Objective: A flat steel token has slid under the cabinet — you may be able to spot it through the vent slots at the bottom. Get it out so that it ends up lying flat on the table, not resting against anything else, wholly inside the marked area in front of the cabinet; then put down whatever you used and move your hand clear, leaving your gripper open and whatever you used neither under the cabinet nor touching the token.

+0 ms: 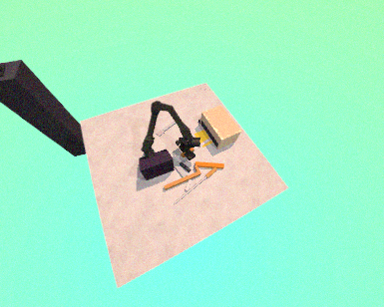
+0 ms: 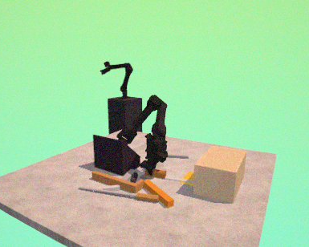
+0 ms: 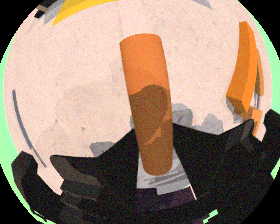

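Note:
My gripper (image 1: 188,153) (image 2: 151,172) (image 3: 152,129) is shut on the orange handle (image 2: 158,174) (image 3: 145,65) of a tool, low over the table. The tool's thin pale rod (image 2: 179,180) runs toward the cabinet (image 1: 220,126) (image 2: 214,176). It crosses in front of the yellow marked area (image 1: 201,136) (image 2: 187,178) (image 3: 83,7) in the exterior view; whether its tip is under the cabinet is hidden. The cabinet is a tan box with a dark lower front. The steel token does not show in any view.
Orange bars (image 1: 182,180) (image 2: 158,192) (image 3: 241,70) lie beside my gripper. A second tool with an orange handle (image 1: 211,172) (image 2: 147,197) lies near them. A small dark object (image 1: 185,165) (image 2: 134,176) and a thin grey rod (image 2: 177,156) (image 3: 26,131) also lie on the table.

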### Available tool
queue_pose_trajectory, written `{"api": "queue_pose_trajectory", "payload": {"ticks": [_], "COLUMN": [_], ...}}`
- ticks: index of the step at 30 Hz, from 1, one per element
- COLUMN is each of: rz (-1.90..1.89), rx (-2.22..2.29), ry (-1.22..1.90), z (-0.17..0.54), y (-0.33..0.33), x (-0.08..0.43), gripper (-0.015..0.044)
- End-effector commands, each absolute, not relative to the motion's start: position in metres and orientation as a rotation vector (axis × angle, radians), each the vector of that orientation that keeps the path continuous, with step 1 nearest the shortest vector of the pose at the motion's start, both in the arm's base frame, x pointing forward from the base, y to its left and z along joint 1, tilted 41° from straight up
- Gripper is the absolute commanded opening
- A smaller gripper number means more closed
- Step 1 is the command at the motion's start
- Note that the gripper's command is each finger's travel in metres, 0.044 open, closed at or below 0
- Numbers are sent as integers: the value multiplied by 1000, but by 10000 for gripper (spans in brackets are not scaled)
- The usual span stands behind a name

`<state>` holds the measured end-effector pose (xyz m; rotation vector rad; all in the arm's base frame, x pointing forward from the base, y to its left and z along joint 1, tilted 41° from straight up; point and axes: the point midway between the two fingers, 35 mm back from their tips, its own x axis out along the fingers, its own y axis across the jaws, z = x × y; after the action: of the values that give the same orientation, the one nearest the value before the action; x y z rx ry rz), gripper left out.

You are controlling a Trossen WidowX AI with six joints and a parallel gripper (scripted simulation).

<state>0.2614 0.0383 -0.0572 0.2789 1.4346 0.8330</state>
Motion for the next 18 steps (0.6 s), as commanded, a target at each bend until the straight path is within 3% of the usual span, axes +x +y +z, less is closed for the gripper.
{"api": "queue_pose_trajectory", "payload": {"ticks": [1,18], "rz": [835,835], "rx": [278,278], "ry": [1436,1438], "z": [-59,-64], "y": [37,28], "x": [254,231], "gripper": [0,0]}}
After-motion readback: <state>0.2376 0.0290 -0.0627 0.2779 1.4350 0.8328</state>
